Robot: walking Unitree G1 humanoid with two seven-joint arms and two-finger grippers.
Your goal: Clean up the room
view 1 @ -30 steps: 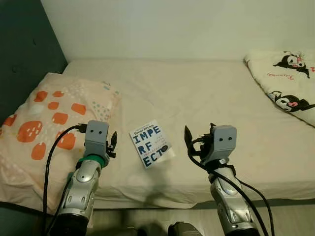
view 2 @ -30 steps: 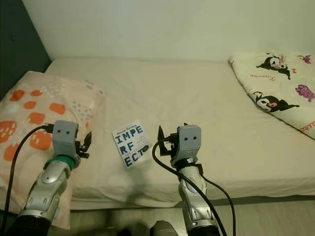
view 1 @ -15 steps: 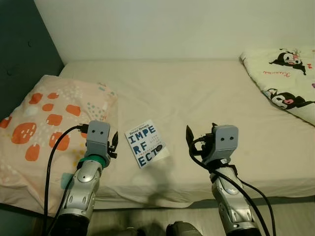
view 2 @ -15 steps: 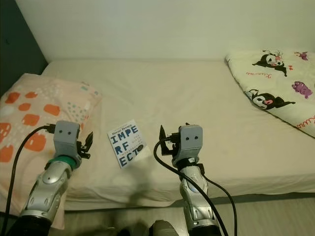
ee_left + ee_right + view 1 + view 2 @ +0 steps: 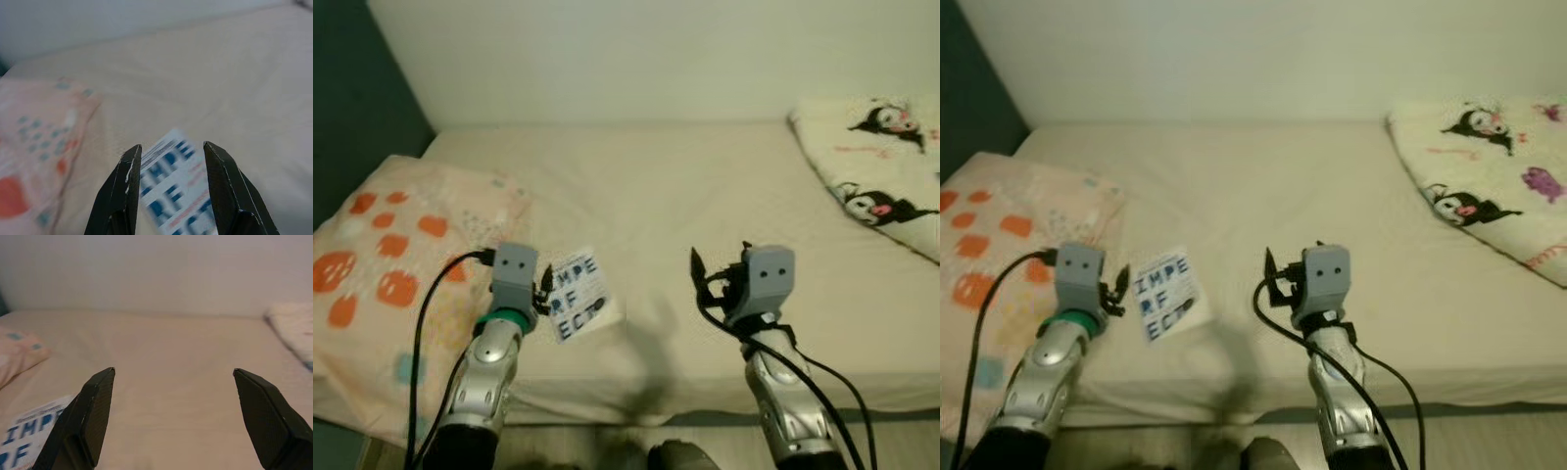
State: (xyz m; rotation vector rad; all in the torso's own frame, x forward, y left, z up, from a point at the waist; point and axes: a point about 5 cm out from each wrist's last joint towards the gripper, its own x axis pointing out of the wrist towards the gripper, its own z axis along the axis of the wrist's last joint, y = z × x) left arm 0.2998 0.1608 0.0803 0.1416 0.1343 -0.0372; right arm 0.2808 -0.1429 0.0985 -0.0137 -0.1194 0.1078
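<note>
While both silver arms hang over the bed's near edge, the white paperback book with large blue letters [image 5: 576, 295] lies flat on the cream bed sheet [image 5: 685, 196], just right of the left gripper [image 5: 168, 154], whose fingers stand narrowly apart. The right gripper [image 5: 173, 416] is spread wide, further right. An orange-spotted peach pillow [image 5: 391, 255] lies at left; a cartoon-print cream blanket [image 5: 876, 166] at far right.
</note>
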